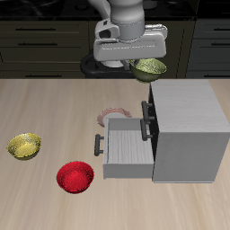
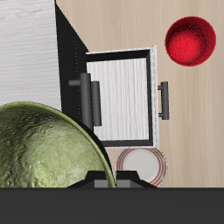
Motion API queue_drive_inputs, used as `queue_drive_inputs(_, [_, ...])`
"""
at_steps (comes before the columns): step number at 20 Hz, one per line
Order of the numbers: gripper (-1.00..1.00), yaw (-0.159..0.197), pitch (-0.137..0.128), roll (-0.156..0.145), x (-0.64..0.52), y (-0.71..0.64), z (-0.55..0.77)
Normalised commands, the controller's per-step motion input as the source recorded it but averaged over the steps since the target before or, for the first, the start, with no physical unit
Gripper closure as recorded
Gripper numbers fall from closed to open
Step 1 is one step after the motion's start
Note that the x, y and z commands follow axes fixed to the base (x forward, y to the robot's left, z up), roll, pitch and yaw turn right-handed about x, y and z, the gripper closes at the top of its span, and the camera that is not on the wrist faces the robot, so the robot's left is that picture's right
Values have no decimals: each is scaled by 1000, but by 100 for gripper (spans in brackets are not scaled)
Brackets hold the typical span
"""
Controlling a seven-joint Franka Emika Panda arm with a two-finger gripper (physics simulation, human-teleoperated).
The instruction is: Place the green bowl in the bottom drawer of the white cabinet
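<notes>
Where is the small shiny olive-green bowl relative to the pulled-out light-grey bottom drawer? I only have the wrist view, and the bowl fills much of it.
Observer: The green bowl hangs from the gripper, lifted clear above the top of the boxy white cabinet, not yet down at the level of the bottom drawer.
Operator: Is anything on the table that I can't see?
Observer: Yes, a small yellow bowl sits well away from the drawer, beyond the shiny red bowl.
</notes>
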Motion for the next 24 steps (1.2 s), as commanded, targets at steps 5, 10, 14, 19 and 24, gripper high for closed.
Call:
queue_drive_inputs(5, [100,-5,-19,-19,-53,-276,76])
queue_drive_inputs(10, [100,-5,-4,19,-41,-131,6])
queue_drive_inputs(14, [100,11,4,7,-8,-78,-181])
queue_drive_inputs(19, [100,-17,13,-2,-12,-99,-187])
queue_drive_inputs(24, [100,-11,0,-10,-28,-169,-128])
